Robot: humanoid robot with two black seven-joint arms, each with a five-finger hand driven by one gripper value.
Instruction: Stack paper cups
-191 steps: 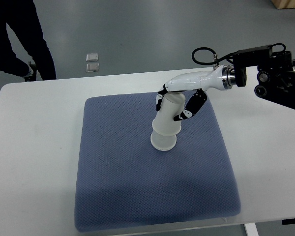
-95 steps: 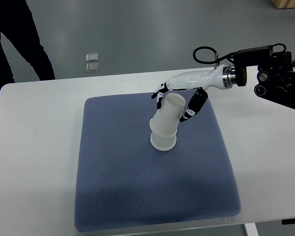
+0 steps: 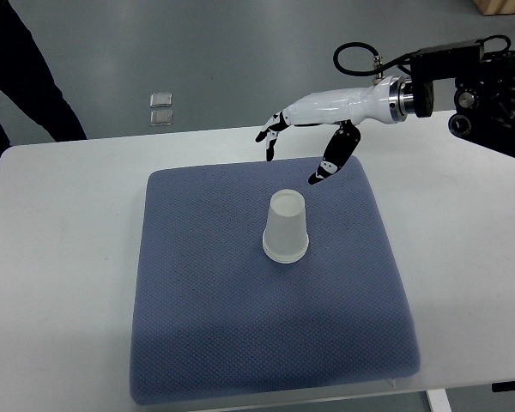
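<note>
Half a second ago we saw the top cup tilted against the fingers; now the cups [image 3: 287, 228] stand straight, one seated over the other, and the right hand [image 3: 302, 142] has let go and lifted away toward the far edge of the mat [image 3: 197, 326]. A second ago the hand was wrapped around that upper cup.

The cups are white and sit mouth-down, with the wider rim on the mat and the narrower base on top. They look like a single stack; we cannot make out a clear seam between them. The stack stands a little beyond the middle of the blue mat, which lies on the white table [image 3: 60, 257].

The right hand hangs above the mat's far edge, clear of the stack, its fingers [image 3: 269, 136] spread and empty, the dark-tipped thumb pointing down toward the mat. Its arm reaches in from the right. A person's dark trouser legs [image 3: 30, 73] show at the top left, beyond the table.
</note>
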